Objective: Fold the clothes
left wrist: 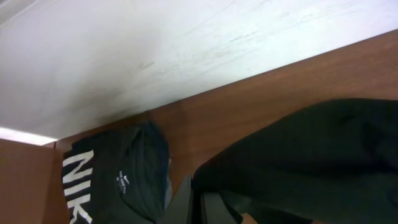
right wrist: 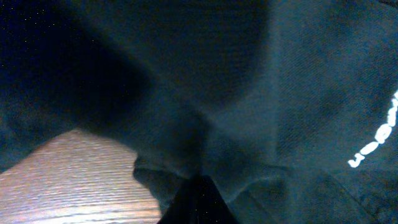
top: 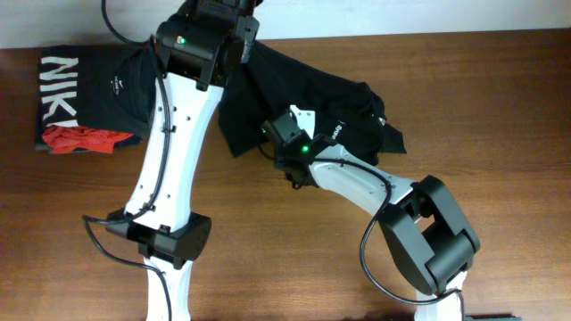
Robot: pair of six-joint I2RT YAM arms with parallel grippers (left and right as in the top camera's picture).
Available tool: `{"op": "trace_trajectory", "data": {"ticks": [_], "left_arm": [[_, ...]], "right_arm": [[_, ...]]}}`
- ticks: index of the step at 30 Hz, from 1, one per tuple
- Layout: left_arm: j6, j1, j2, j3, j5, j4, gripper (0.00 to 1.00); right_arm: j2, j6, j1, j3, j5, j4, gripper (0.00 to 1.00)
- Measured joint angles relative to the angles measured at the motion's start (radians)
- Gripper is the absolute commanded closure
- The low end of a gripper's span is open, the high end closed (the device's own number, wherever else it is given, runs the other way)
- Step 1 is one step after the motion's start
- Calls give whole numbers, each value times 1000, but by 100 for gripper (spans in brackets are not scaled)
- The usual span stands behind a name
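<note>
- The left claw (top: 243,40) is pressed together on an upper corner of the large, plain, soft black garment (top: 348,98). The cloth runs down from it toward the right claw.
- The right claw (right wrist: 198,198) is clamped tight, pinching a bunched fold at the black garment's lower left edge. In its wrist view, bare wood shows just left of the tips.
- Between the two claws the fabric stretches as a dark band. The rest lies crumpled on the brown wooden counter (top: 500,107), beyond and to the right of the right claw.
- A line of small white print (right wrist: 379,137) sits on the cloth to the right of the right claw's tips.
- A folded black shirt with big white "NIKE" letters (top: 80,89) lies well to the left of the left claw. A small red garment (top: 85,138) rests on its near edge.
</note>
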Motion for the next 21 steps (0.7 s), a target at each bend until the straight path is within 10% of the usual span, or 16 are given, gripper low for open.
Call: {"op": "trace_trajectory", "data": {"ticks": [11,21], "left_arm": [[-9,55,0,0,10,-8,100],[-11,124,0,0,15,-8,100]], "right_arm": [[-26,-13,-70,-3,-63,-114,96],[-568,-226,-410,42,-204,-286,96]]}}
